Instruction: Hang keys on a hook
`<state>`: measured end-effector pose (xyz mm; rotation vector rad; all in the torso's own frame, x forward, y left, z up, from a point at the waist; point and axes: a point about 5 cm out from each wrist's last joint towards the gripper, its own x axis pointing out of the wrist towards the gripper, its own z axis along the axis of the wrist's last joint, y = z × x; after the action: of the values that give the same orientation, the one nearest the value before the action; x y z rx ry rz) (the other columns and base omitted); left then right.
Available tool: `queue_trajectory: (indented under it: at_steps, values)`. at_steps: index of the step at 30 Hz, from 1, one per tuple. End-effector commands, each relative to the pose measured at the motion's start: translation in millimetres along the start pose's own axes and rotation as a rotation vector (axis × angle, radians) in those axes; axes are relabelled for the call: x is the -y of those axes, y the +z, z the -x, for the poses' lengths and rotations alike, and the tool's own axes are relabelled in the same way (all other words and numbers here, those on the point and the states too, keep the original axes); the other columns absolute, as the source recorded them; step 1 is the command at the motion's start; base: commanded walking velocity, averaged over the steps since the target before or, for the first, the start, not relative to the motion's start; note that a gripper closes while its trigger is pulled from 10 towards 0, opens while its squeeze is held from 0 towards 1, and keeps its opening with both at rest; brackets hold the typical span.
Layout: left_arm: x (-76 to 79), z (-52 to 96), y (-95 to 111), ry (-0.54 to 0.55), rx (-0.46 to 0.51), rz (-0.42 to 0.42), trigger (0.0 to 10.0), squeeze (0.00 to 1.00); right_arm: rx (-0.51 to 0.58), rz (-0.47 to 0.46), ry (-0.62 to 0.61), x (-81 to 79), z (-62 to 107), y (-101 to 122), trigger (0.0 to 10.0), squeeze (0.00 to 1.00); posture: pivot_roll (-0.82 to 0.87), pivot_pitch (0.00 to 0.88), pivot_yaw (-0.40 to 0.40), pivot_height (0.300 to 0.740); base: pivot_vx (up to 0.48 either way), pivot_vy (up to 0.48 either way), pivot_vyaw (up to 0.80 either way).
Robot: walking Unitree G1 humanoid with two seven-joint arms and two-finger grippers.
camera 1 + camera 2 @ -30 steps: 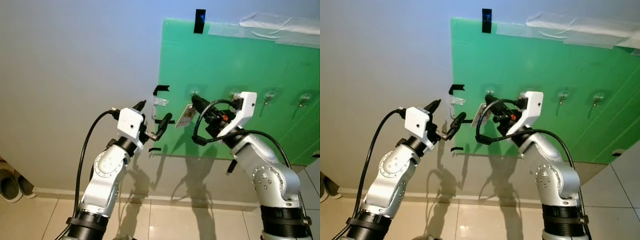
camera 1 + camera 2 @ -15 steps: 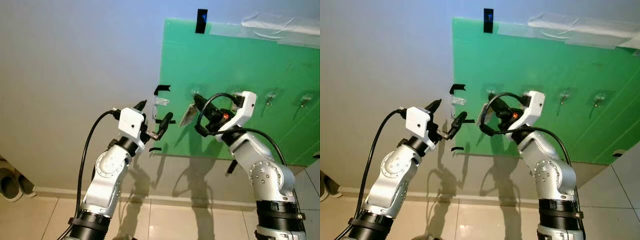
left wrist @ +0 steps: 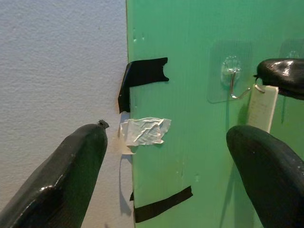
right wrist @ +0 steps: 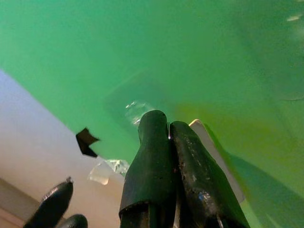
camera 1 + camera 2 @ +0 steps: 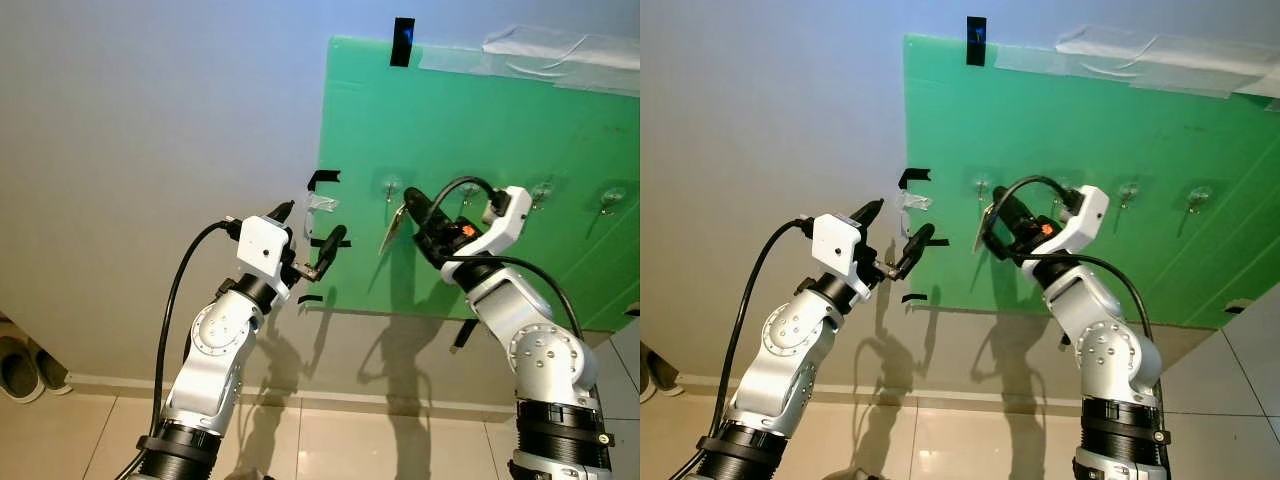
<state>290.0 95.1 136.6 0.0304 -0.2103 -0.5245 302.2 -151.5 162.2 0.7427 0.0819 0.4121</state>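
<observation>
A green board [image 5: 480, 130] is taped to the wall and carries a row of clear stick-on hooks. My right gripper [image 5: 414, 200] is shut on the keys' ring, with the white key tag [image 5: 391, 228] dangling just below the leftmost hook [image 5: 391, 187]. In the left wrist view the ring beside the tag [image 3: 261, 107] meets the wire tip of that hook [image 3: 232, 78]; whether it is over the wire I cannot tell. My left gripper [image 5: 306, 226] stands open at the board's left edge, holding nothing.
Further hooks [image 5: 541, 190] [image 5: 608, 197] sit to the right on the board. Black tape strips [image 5: 322, 179] and a crumpled clear tape piece [image 3: 142, 131] mark the board's left edge. Shoes [image 5: 20, 372] lie on the tiled floor at far left.
My right gripper has shifted right with the tag, which now hangs edge-on under the leftmost hook. The left arm has stayed put.
</observation>
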Motion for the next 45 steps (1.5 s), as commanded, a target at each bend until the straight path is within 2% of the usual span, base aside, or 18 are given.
queue_trajectory:
  at_steps: [1, 6, 13, 19, 23, 28, 36, 45]
  values:
    - [3.7, 0.7, -4.6, -0.011, -0.024, 0.016, 10.0, 0.00, 0.009, -0.043, 0.002, -0.3, 1.0, 3.8, 10.0, 0.00, -0.08, 0.000, -0.029, 0.740, 0.000, 0.000, 0.00]
    - [3.9, 1.1, -5.0, -0.009, -0.028, 0.020, 10.0, 0.00, -0.002, -0.102, -0.018, 4.4, 2.1, 1.6, 10.0, 0.00, -0.08, 0.000, -0.029, 0.740, 0.000, 0.000, 0.00]
    - [4.4, 1.3, -5.1, -0.005, -0.028, 0.022, 10.0, 0.00, -0.034, -0.028, 0.008, -0.8, 2.2, 0.1, 10.0, 0.00, -0.07, 0.000, -0.038, 0.740, 0.000, 0.000, 0.00]
    - [4.7, 1.6, -5.3, -0.003, -0.027, 0.024, 10.0, 0.00, -0.061, 0.051, 0.086, -14.0, 2.3, -0.2, 10.0, 0.00, -0.07, 0.000, -0.038, 0.740, 0.000, 0.000, 0.00]
    - [6.1, 1.9, -5.7, -0.007, -0.028, 0.027, 10.0, 0.00, -0.057, 0.081, 0.093, -14.7, 1.1, 2.0, 10.0, 0.00, -0.07, 0.000, -0.039, 0.740, 0.000, 0.000, 0.00]
    - [5.9, 1.8, -5.8, -0.010, -0.030, 0.025, 10.0, 0.00, -0.051, 0.081, 0.093, -13.4, -1.6, 4.6, 10.0, 0.00, -0.07, 0.000, -0.038, 0.740, 0.000, 0.000, 0.00]
    - [5.8, 1.4, -5.7, -0.012, -0.029, 0.025, 10.0, 0.00, -0.038, -0.006, 0.064, -7.6, -5.9, 2.8, 10.0, 0.00, -0.07, 0.000, -0.037, 0.740, 0.000, 0.000, 0.00]
    - [6.7, 2.4, -5.9, -0.012, -0.031, 0.028, 10.0, 0.00, -0.057, -0.005, 0.073, -7.3, -2.9, -0.4, 10.0, 0.00, -0.07, 0.000, -0.041, 0.740, 0.000, 0.000, 0.00]
